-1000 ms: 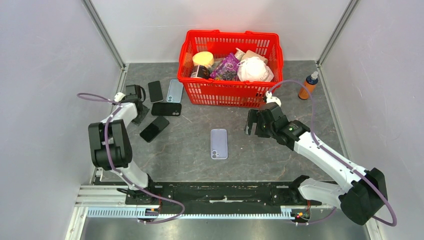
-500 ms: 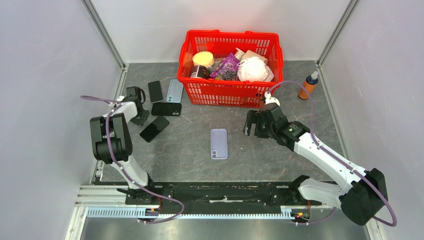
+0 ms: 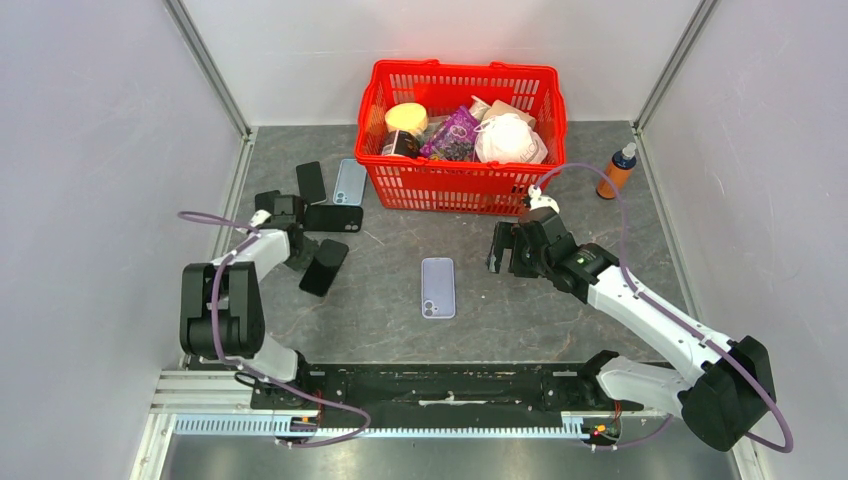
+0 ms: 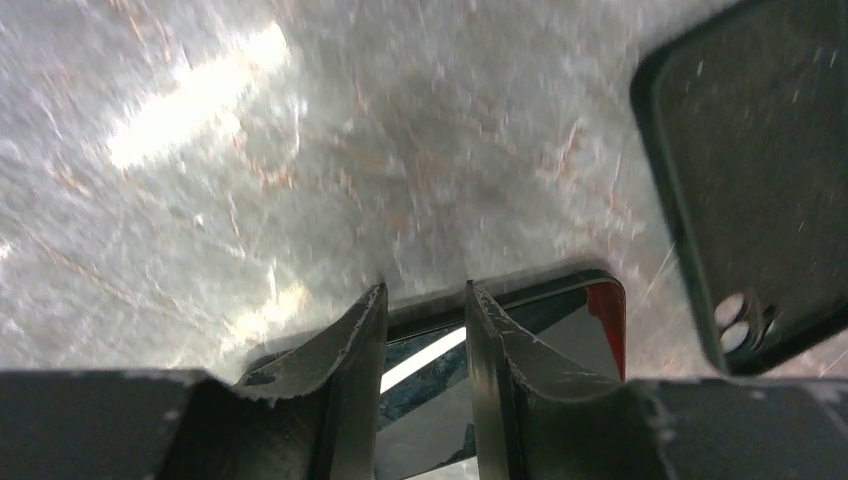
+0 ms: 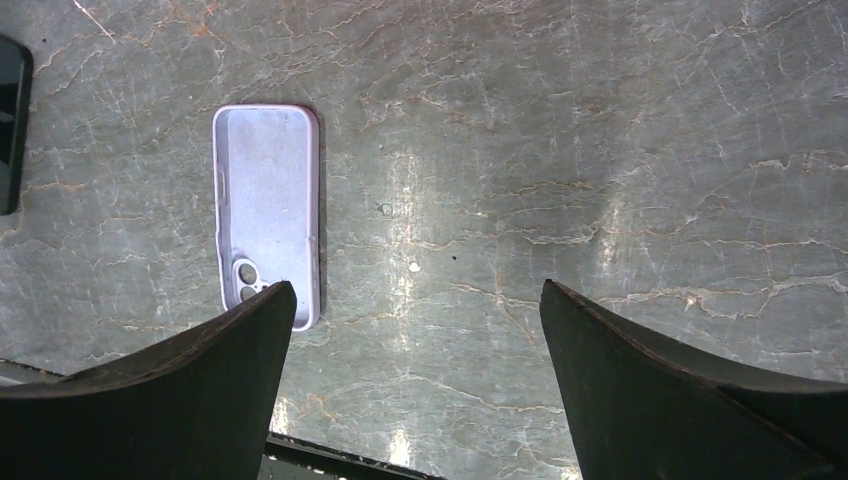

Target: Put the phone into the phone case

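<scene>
Grey table, black phone under left tool, lilac case apart.

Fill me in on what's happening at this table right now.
Two robot arms are working on getting a phone into a case. The left gripper sits low, its fingers close together over one end of a black phone. Whether it actually grips the phone is unclear. The right gripper hangs wide open off to one side of the empty lilac phone case, which lies inside-up mid-table, untouched. The phone is not yet in the case.
</scene>
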